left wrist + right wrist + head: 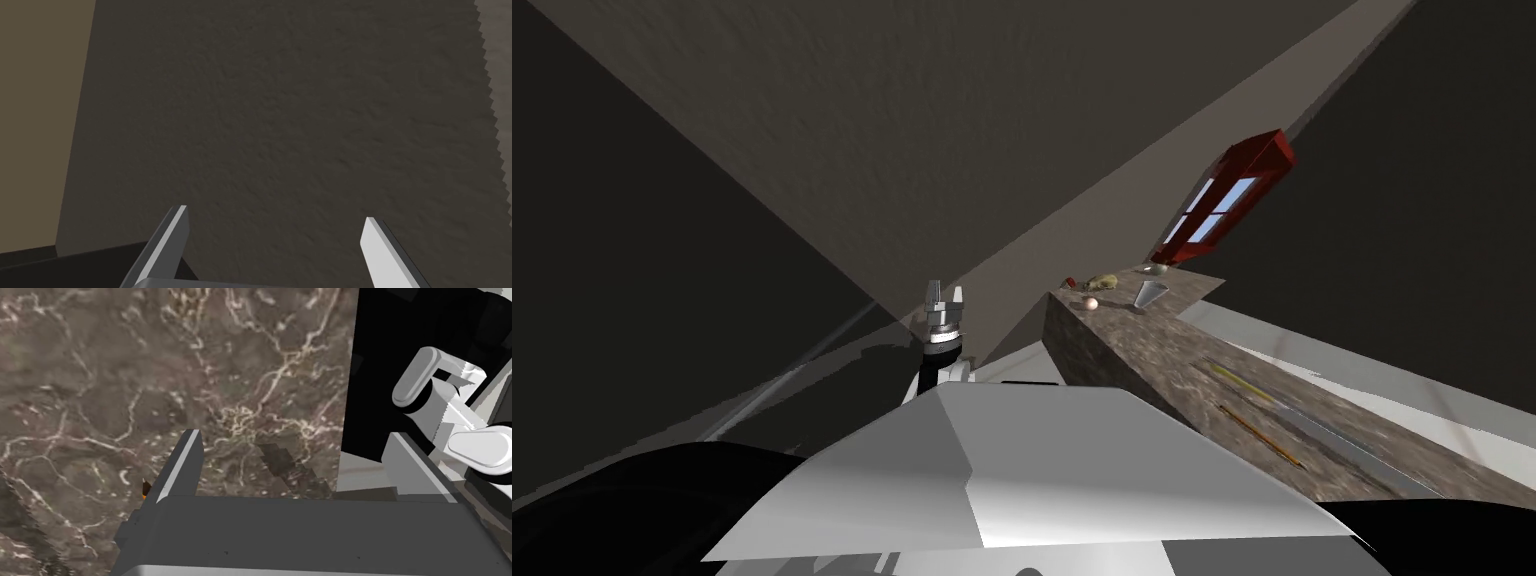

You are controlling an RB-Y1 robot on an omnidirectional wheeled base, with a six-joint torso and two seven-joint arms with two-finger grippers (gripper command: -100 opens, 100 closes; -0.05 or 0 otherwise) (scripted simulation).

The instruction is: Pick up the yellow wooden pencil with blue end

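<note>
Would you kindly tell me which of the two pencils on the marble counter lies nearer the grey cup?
The paler yellow pencil; the orange-brown pencil lies farther from the cup, nearer me.

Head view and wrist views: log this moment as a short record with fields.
counter: brown marbled, on my right
yellow pencil: lying flat on the counter
orange pencil: beside it, not touching
left hand: open, raised, away from the counter
right hand: open, above the counter, holding nothing
far end: cup and egg
</note>
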